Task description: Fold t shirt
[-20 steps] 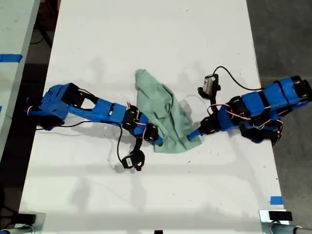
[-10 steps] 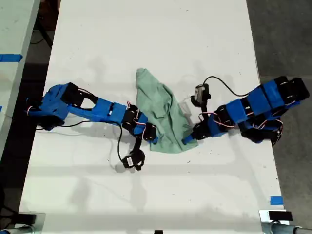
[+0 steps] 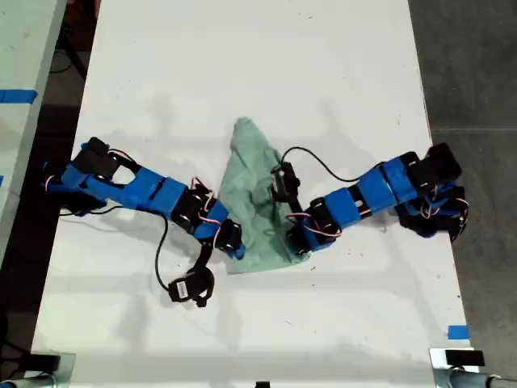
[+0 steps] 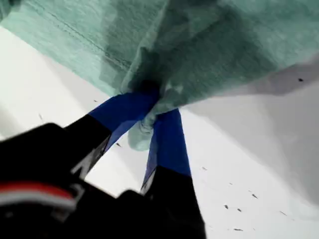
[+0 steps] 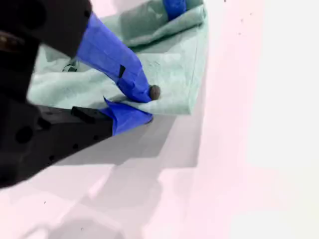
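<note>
Two blue arms meet at the t shirt (image 3: 254, 194), which lies crumpled near the middle of the white table (image 3: 242, 65) in the exterior view. The left arm touches its hem at about 7 o'clock, the right at about 5 o'clock.

My first gripper (image 4: 149, 112) has its fingers (image 4: 169, 144) drawn narrow on a bunched wad of the mint fabric, and the rest of the cloth spreads beyond the tips.

My second gripper (image 5: 149, 105) pinches the shirt's edge. One of its fingers (image 5: 114, 59) lies on top of the cloth, the other beneath, nearly closed. The fabric's corner is just past the tips.
</note>
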